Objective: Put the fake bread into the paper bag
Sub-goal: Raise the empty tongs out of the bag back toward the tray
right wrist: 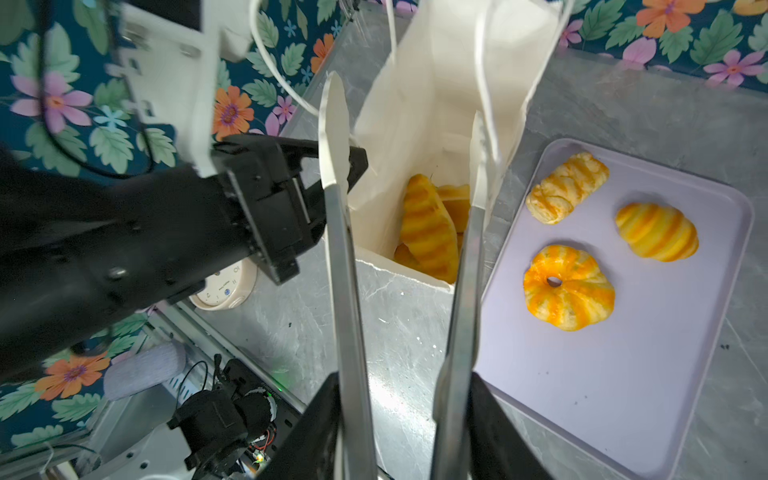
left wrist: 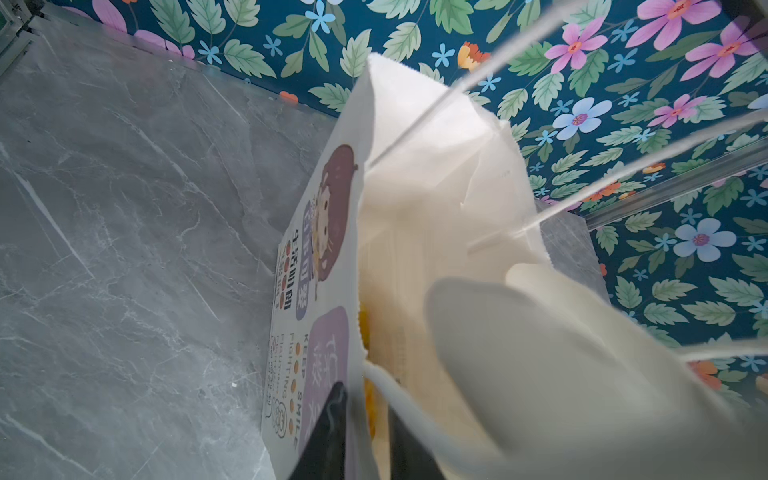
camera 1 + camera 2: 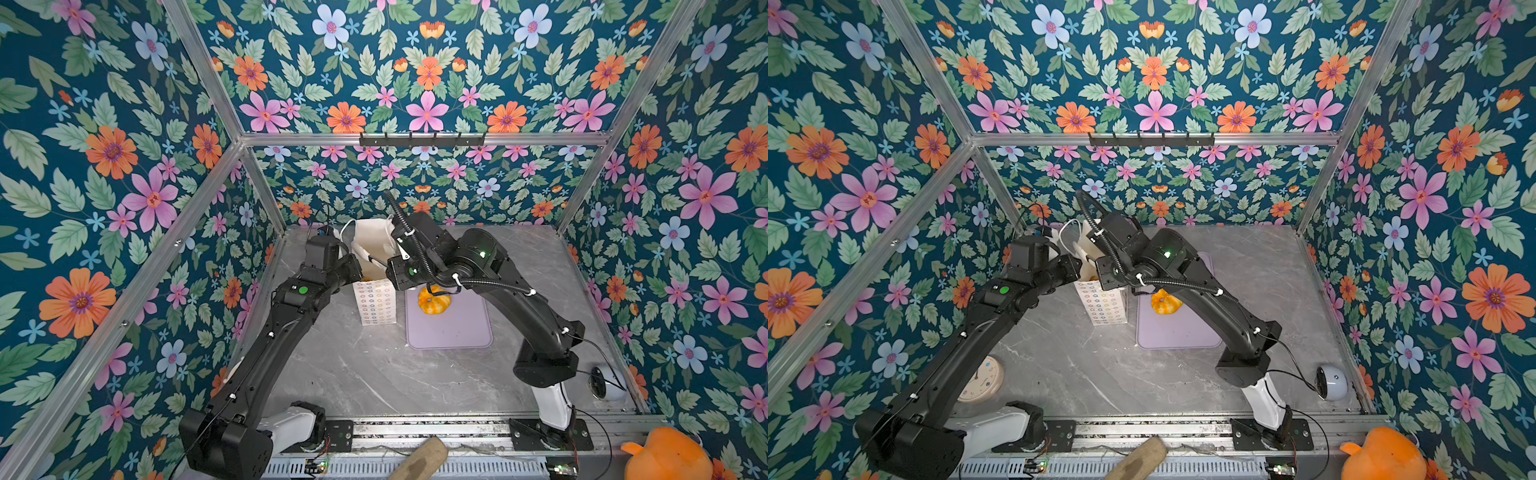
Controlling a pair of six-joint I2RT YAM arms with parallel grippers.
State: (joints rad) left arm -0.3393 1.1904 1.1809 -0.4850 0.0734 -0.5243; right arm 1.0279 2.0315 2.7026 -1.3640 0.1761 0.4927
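The white paper bag (image 3: 376, 305) (image 3: 1102, 303) stands upright left of the lilac tray (image 3: 453, 332). My left gripper (image 2: 365, 415) (image 1: 349, 166) is shut on the bag's (image 2: 415, 187) side wall at the rim. My right gripper (image 1: 401, 386) is shut on metal tongs (image 1: 345, 270). Their white tips hang apart over the bag's (image 1: 436, 104) mouth with nothing between them. Several pieces of fake bread (image 1: 428, 232) lie inside the bag. On the tray (image 1: 623, 395) lie a ring bun (image 1: 569, 286) (image 3: 434, 300), a braided piece (image 1: 567, 187) and a croissant (image 1: 656, 232).
A round clock (image 3: 980, 380) lies near the left arm's base. A white round device (image 3: 606, 384) sits at the table's right front corner. An orange plush toy (image 3: 665, 455) and a wooden roll (image 3: 419, 459) lie off the front edge. Floral walls enclose the table.
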